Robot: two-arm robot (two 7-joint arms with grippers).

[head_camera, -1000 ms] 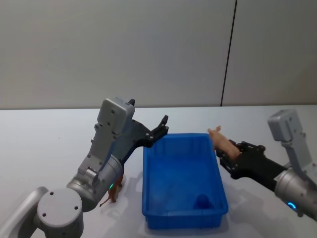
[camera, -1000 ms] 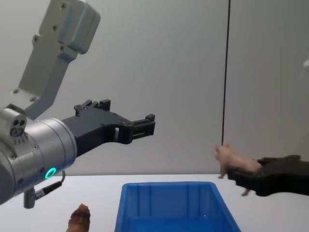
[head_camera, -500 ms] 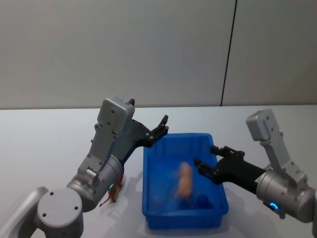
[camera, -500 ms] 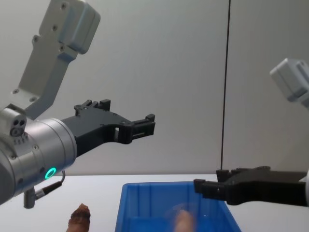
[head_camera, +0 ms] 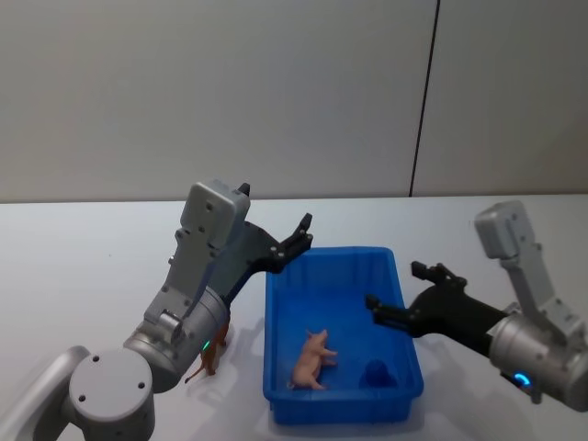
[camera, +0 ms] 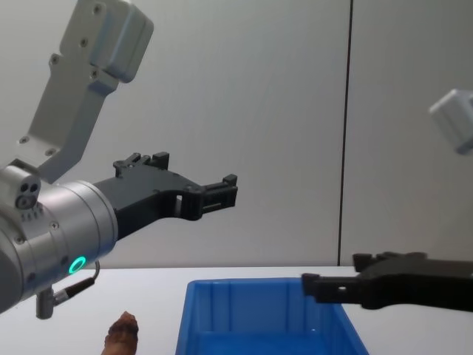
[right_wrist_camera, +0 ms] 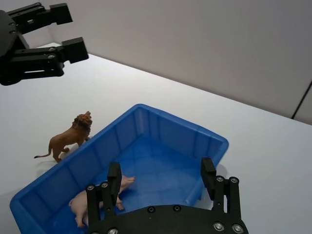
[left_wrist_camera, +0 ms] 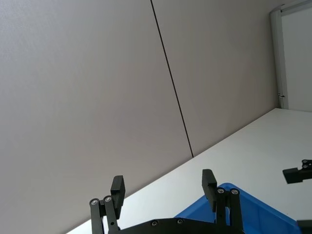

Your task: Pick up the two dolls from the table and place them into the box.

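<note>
The pale pink doll lies on its side on the floor of the blue box, near its front left. The reddish-brown doll, a small lion, stands on the white table just left of the box, partly hidden behind my left arm. My right gripper hangs open and empty over the box's right rim. My left gripper is open and empty, raised above the box's far left corner. From the right wrist I see the lion and the pink doll below my right gripper.
A dark blue bump rises from the box floor near its front right. White table surrounds the box on all sides. A grey wall with a dark vertical seam closes off the back.
My right gripper moved over the box and opened. The pink doll fell from it and now lies still on the box floor. The gripper then drew back to the right. The left arm stayed put.
</note>
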